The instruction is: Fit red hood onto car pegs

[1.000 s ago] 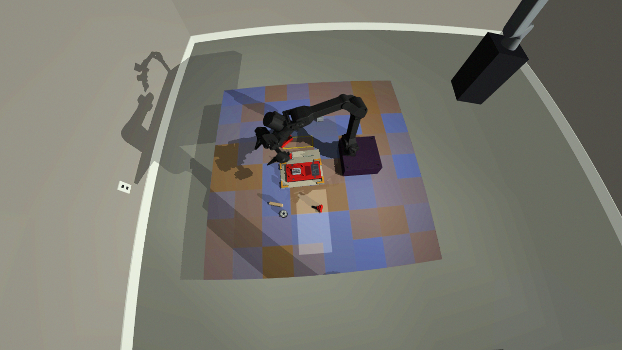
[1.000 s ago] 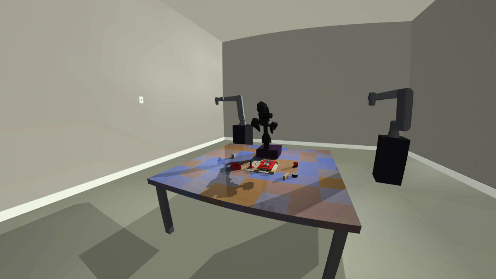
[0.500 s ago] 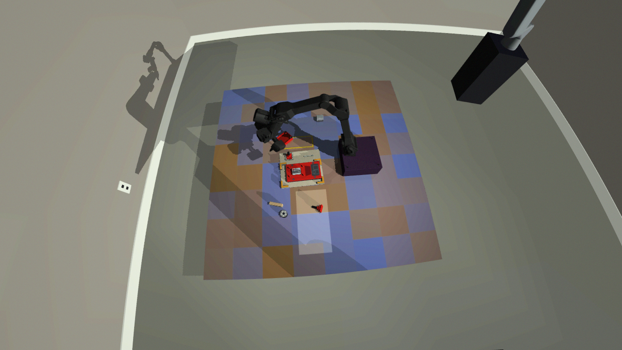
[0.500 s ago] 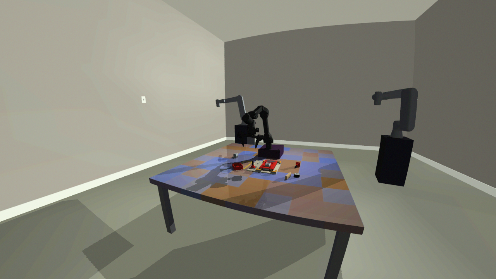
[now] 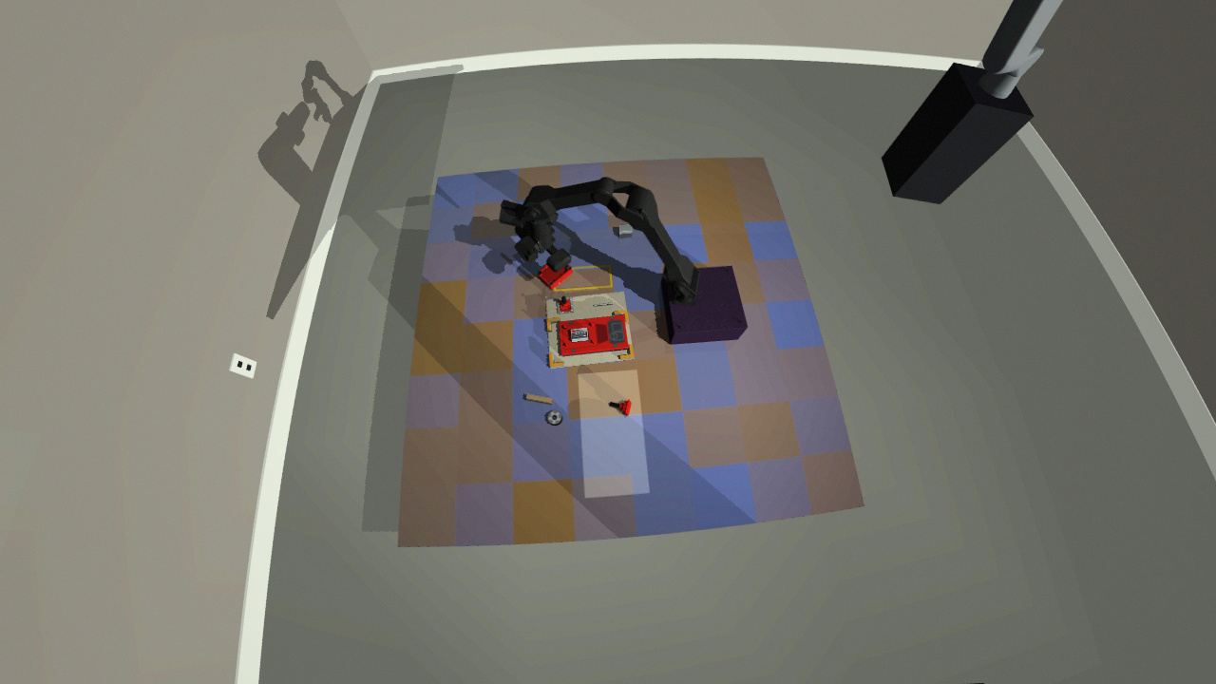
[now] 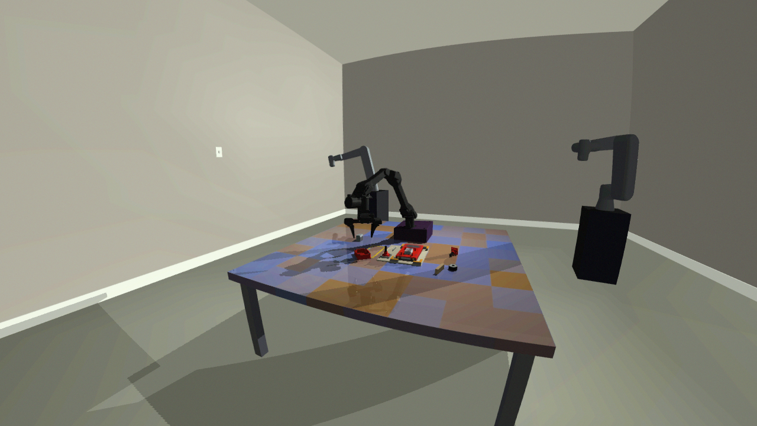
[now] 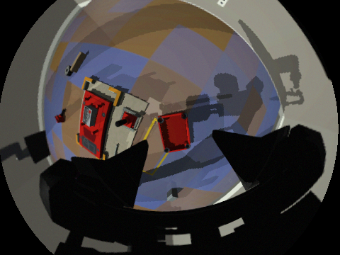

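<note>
The red hood lies on the table beside the jig. In the wrist view it looks like a shallow tray, hollow side up, with dark round corners. My gripper is open and empty, pointing down above the hood. In the wrist view the hood shows between the fingertips, nearer the left one. The red chassis sits in the jig with the grey engine block on its deck. Small pegs stand around the engine.
A red fixture with a black post stands on the jig's hood-side edge. A yellow outline lies beside the hood. A grey block, tan bar, wheel and small red part lie around.
</note>
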`<state>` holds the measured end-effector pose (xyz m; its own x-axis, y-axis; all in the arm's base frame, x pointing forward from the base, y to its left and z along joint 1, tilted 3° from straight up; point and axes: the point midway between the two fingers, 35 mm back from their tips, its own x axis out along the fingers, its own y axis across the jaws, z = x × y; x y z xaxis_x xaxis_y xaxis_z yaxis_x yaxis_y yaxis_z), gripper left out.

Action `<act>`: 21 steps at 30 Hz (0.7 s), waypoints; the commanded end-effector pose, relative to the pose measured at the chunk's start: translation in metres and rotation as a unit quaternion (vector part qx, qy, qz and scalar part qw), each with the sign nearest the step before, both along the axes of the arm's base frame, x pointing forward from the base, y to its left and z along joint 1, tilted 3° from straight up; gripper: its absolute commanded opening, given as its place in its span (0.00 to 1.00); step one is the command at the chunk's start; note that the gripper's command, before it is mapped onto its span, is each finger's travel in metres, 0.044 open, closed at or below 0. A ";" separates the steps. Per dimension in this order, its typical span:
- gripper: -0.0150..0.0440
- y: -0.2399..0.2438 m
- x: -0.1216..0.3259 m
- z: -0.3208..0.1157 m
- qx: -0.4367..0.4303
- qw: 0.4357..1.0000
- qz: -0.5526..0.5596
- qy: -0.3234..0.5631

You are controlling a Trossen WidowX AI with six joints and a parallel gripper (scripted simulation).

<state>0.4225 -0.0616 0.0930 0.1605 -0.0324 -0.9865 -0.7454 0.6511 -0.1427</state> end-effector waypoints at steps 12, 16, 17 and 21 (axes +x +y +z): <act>1.00 -0.023 -0.010 -0.017 -0.010 0.999 0.009 0.043; 1.00 -0.023 -0.009 -0.019 -0.010 0.999 0.009 0.043; 1.00 -0.023 -0.009 -0.020 -0.010 0.999 0.009 0.043; 1.00 -0.023 -0.009 -0.022 -0.010 0.999 0.009 0.043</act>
<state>0.4131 -0.0837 0.0726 0.0753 -0.0451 -0.9961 -0.7647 0.6386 -0.0868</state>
